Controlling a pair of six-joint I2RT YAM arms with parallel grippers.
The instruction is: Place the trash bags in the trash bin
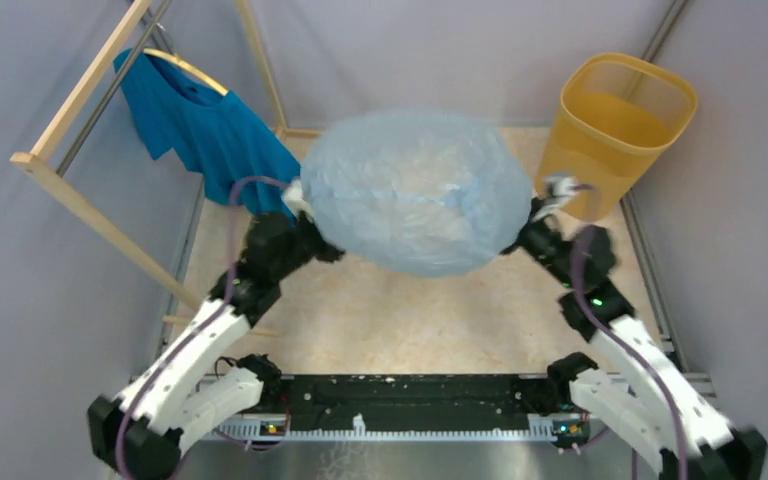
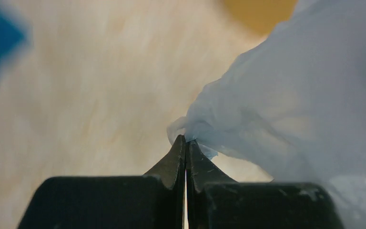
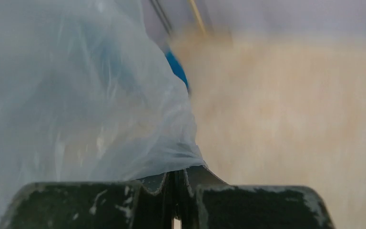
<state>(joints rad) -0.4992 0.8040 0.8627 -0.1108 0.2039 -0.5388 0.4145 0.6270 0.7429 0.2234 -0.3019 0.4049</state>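
Observation:
The pale grey-blue trash bag (image 1: 415,190) hangs ballooned and spread wide between my two arms, above the table's middle. My left gripper (image 1: 298,196) is shut on the bag's left edge; in the left wrist view (image 2: 186,140) the film (image 2: 286,95) bunches at the closed tips. At the bag's right edge my right gripper (image 1: 550,196) is shut on it too, with the film (image 3: 86,105) draped over its closed tips (image 3: 181,171). The yellow-orange trash bin (image 1: 615,125) stands upright at the back right, just beyond the right gripper, and shows empty.
A bright blue T-shirt (image 1: 205,125) hangs on a hanger from a wooden rack (image 1: 80,100) at the back left, close to my left gripper. Grey walls enclose the light wooden table (image 1: 400,310). Metal frame posts stand at the back.

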